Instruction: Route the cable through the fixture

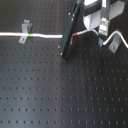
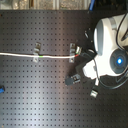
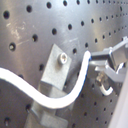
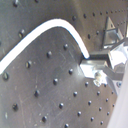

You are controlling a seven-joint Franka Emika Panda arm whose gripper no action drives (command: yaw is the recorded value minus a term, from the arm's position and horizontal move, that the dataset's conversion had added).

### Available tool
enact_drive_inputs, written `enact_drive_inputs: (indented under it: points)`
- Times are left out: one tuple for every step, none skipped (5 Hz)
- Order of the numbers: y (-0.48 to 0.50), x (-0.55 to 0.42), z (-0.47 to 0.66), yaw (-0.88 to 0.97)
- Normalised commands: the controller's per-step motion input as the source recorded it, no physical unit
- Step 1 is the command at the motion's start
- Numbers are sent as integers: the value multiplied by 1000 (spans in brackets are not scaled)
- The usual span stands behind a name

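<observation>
Cable (image 1: 47, 36): white cord running from the first exterior view's left edge across the black pegboard (image 1: 60, 90); its green band (image 1: 31, 35) lies between the two clips (image 1: 24, 31) there.
Red band (image 1: 76, 34): just beside the arm, left of where the cord meets the gripper.
Gripper (image 3: 95, 61): fingers pinched on the cable partway along, seen in both wrist views.
Far cable: curves over a grey clip (image 3: 56, 67) in the first wrist view.
Third clip (image 1: 114, 46): toward the first exterior view's right, under a loop of cord.

A lab: black perforated optical breadboard (image 1: 60, 95) underneath.
</observation>
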Motion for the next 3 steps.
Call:
enact_drive_inputs:
  points:
    - [-230, 33, -682, 0]
    - [-289, 24, -556, -129]
    - [-288, -58, -316, -343]
